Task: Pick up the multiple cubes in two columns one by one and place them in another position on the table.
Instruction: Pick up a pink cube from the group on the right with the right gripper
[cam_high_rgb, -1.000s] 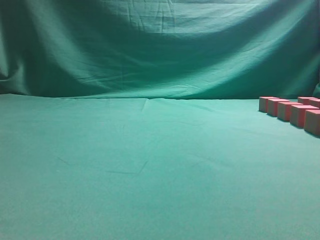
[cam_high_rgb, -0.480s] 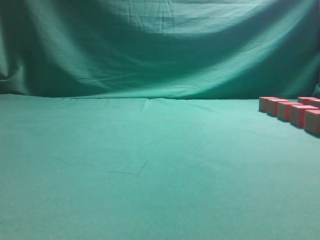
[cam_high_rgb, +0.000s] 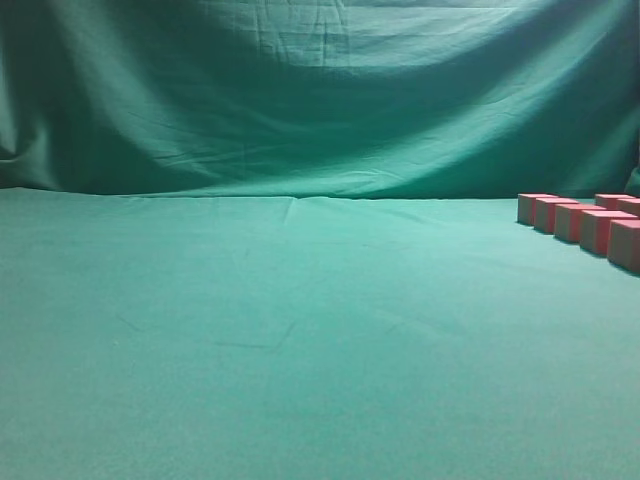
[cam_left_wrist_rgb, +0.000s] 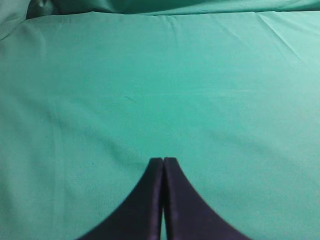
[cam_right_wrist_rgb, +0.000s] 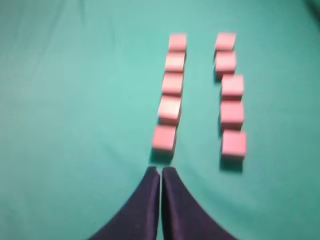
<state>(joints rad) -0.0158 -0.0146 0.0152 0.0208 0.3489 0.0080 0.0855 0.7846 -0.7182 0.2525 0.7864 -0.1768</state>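
Showing no readable writing: cubes (cam_right_wrist_rgb: 172, 84) (plain pink), table (cam_right_wrist_rgb: 75, 100).

Green cloth backdrop (cam_high_rgb: 320, 90) across the whole rear of the exterior view, draped loosely, sagging in long curved folds toward the middle. Fine creases near the top centre, heavier bunching at the far left edge. Brighter along the upper middle and along a broad band sweeping low to the right — darker in the hollows on the left and at the right margin. Bottom hem meeting the flat surface in a nearly straight horizontal line, with a thin shadow along it. Soft, even, slightly dim light throughout — no hard shadows. A strip of the same draped cloth along the top of the left wrist view (cam_left_wrist_rgb: 150, 5).
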